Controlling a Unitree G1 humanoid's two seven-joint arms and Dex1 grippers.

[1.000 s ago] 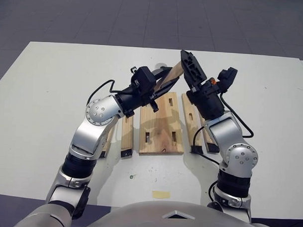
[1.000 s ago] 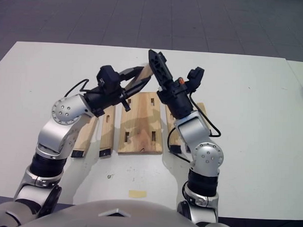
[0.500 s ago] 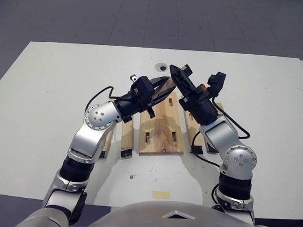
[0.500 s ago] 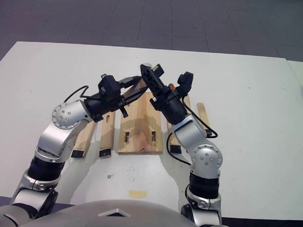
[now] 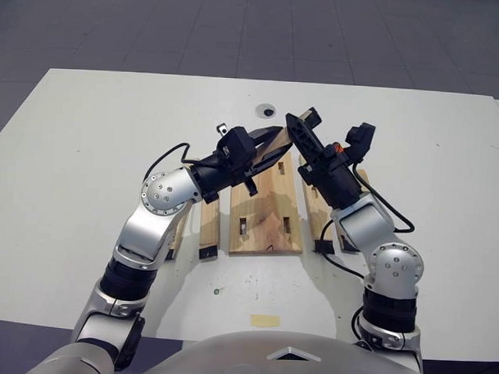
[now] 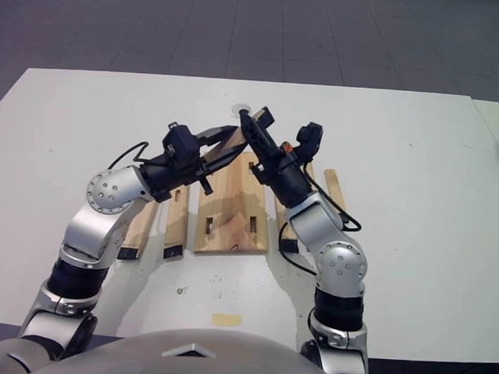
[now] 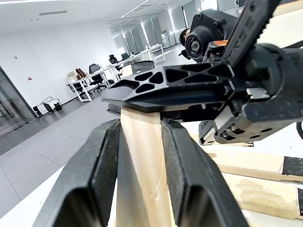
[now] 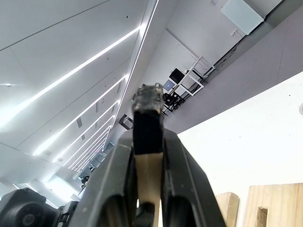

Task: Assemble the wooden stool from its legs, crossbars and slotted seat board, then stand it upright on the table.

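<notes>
**Left eye view.** White table [image 5: 87, 148]. The seat board [image 5: 264, 235] lies flat on it, slots up, with nothing fitted into it. The left gripper [image 5: 275, 145] and right gripper [image 5: 297, 130] meet above the board's far edge, raised off the wood. One crossbar [image 5: 308, 116] is carried between them. Its black-capped end pokes out past the right gripper, beyond the board's far edge. Two wooden pieces [image 5: 209, 225] lie flat just left of the board, parallel to its long side. Further pieces [image 5: 314, 197] lie just right of the board, partly under the right arm. A scrap of yellow tape [image 5: 265, 320] sits on the near side of the board, well apart from it.

**Left wrist view.** The left gripper's fingers [image 7: 182, 175] press on both sides of the crossbar's pale wood, clamped with no gap. A right-gripper finger [image 7: 175, 87] crosses the crossbar just past the left fingertips.

**Right wrist view.** The right gripper is pinched tight on the same crossbar near its capped end, and the black cap stands out beyond the fingertips. A corner of the seat board with one slot shows below.
</notes>
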